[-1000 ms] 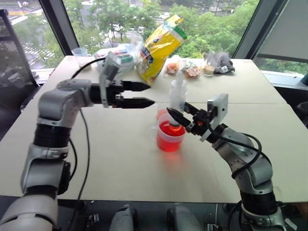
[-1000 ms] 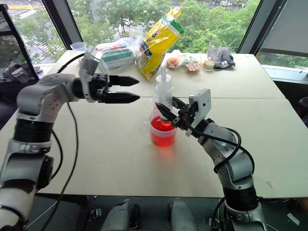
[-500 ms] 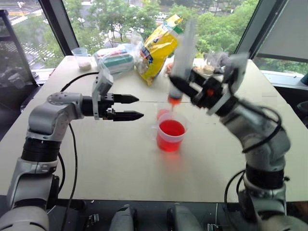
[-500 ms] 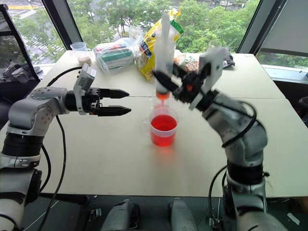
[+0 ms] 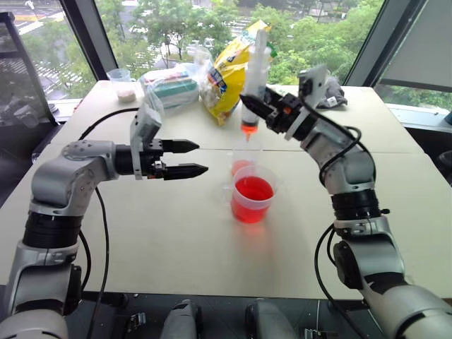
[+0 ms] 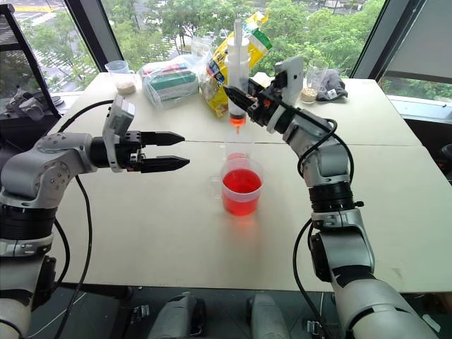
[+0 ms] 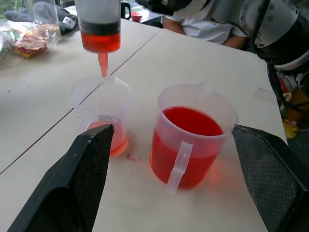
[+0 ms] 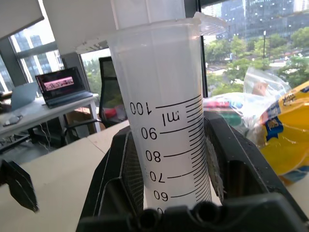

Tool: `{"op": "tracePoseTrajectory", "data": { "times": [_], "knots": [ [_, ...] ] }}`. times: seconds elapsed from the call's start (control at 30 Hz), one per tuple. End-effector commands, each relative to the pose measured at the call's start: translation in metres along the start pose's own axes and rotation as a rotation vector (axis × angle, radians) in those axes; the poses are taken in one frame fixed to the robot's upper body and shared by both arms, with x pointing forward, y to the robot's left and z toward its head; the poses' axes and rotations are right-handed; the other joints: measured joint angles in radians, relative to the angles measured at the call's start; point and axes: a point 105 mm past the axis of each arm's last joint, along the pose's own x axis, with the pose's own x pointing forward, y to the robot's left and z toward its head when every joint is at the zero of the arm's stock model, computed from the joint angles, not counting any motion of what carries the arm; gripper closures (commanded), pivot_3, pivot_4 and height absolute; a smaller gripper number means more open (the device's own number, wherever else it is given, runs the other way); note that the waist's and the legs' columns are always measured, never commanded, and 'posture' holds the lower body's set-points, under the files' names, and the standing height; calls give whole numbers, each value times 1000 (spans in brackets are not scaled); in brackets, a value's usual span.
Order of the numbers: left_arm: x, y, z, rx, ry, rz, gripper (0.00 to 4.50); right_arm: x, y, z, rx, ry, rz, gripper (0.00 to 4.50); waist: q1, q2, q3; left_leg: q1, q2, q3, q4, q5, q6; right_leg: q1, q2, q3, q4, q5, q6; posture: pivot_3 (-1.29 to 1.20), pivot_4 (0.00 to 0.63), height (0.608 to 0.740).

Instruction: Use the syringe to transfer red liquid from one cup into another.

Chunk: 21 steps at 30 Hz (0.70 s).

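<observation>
My right gripper (image 5: 258, 110) is shut on the barrel of the syringe (image 5: 254, 74) and holds it upright. The white plunger points up, and the orange-red tip hangs just above the narrower clear cup (image 5: 242, 161), which has a reddish bottom. A little red liquid (image 7: 100, 42) fills the syringe's lower end. The wider handled cup (image 5: 252, 199) stands in front of the narrow one, about half full of red liquid (image 7: 192, 121). To the left of both cups, my left gripper (image 5: 202, 157) is open and level, pointing at them and holding nothing.
A yellow snack bag (image 5: 236, 67), clear bags of packets (image 5: 169, 83) and small snack items lie along the table's far edge. A clear cup with beige contents (image 5: 121, 83) stands at the back left. A dark bundle (image 5: 326, 92) lies at the back right.
My right arm lifted the syringe out of the wider cup, then carried it up and back to hang over the narrower cup. My left gripper sank and drew back slightly, still open.
</observation>
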Motion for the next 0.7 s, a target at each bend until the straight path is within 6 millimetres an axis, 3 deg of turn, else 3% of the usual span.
{"op": "tracePoseTrajectory", "data": {
  "times": [0.03, 0.17, 0.23, 0.33, 0.47, 0.7],
  "knots": [
    [-5, 2, 20, 56, -54, 30, 500, 5, -3, 6, -52, -48, -6, 3117, 0, 0, 0, 0, 0, 0, 0, 0, 0, 0, 0, 0, 0, 0, 0, 0, 150, 740],
    [-3, 12, 36, 80, -97, 59, 500, 5, -4, -3, -45, -40, -13, 3117, 0, 0, 0, 0, 0, 0, 0, 1, -1, 0, 0, 0, 1, 0, 0, 0, 150, 740],
    [0, 20, 55, 113, -147, 81, 500, 5, -3, -6, -38, -38, -16, 3117, 1, 0, 0, 0, 0, 0, 0, 1, -1, 0, 0, 0, 1, 0, 0, 0, 150, 740],
    [13, 36, 88, 154, -233, 118, 500, 5, -2, -11, -32, -31, -17, 3117, 4, 0, 0, 0, 0, 0, 0, 1, -1, 0, 0, -1, 1, 0, 0, 0, 150, 740],
    [37, 46, 112, 140, -321, 107, 500, 6, -2, -17, -33, -17, -20, 3117, 3, 0, 0, 0, 0, 2, 1, 1, -1, 0, 0, -1, 1, 0, 0, 0, 150, 740],
    [72, 44, 110, 134, -318, 34, 500, 3, -3, -26, -41, 7, -34, 3117, -6, 0, 0, 0, 0, 3, 0, 1, -2, 0, 1, 0, 1, 0, 0, 0, 150, 740]
  ]
}}
